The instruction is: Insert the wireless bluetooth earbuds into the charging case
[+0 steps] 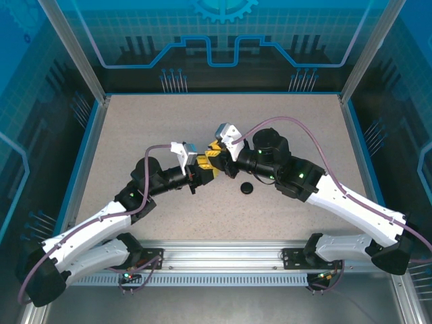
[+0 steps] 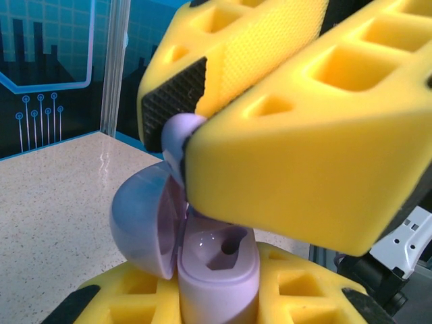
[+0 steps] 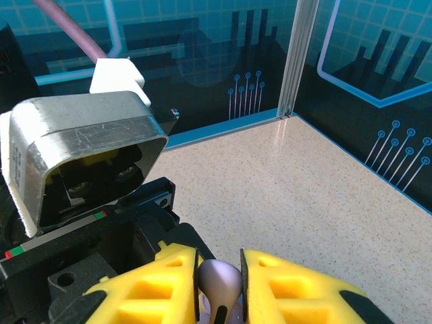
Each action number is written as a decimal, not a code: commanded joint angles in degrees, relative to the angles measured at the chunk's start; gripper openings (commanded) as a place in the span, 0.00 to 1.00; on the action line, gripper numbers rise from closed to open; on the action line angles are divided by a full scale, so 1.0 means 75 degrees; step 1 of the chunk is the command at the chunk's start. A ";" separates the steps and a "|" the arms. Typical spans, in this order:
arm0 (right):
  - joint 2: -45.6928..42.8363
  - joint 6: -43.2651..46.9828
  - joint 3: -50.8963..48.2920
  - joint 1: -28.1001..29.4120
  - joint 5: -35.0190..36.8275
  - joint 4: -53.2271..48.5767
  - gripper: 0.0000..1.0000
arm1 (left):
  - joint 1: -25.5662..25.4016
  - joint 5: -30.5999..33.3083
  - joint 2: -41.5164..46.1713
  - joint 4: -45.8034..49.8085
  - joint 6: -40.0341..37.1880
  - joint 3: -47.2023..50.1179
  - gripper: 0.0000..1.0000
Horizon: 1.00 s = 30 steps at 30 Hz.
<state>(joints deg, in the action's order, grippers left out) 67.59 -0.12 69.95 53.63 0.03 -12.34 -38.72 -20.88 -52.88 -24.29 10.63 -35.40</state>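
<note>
Where the two arms meet over the middle of the table (image 1: pixel 297 135), you see the left gripper (image 1: pixel 205 169) clamped on the open lilac charging case (image 2: pixel 219 287) and the right gripper (image 1: pixel 217 152) pinching a lilac earbud (image 3: pixel 219 280) just above it.

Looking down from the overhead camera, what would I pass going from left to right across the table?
Left forearm → left claw → black disc → right forearm.
</note>
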 commanded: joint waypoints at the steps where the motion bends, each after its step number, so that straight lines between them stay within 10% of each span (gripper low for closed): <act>1: 0.0046 0.0039 -0.0116 0.0016 0.0120 0.0130 0.22 | 0.0008 -0.0110 0.0109 -0.0159 0.0117 -0.0214 0.00; 30: -0.0105 -0.0148 0.0125 -0.0142 0.0090 -0.0138 0.36 | -0.0004 0.0199 0.0008 0.0534 -0.0417 -0.0238 0.00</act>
<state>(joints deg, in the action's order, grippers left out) 67.88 -0.75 69.23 53.17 0.62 -12.82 -38.72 -20.62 -52.88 -22.26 10.00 -35.46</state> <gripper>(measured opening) 0.354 0.217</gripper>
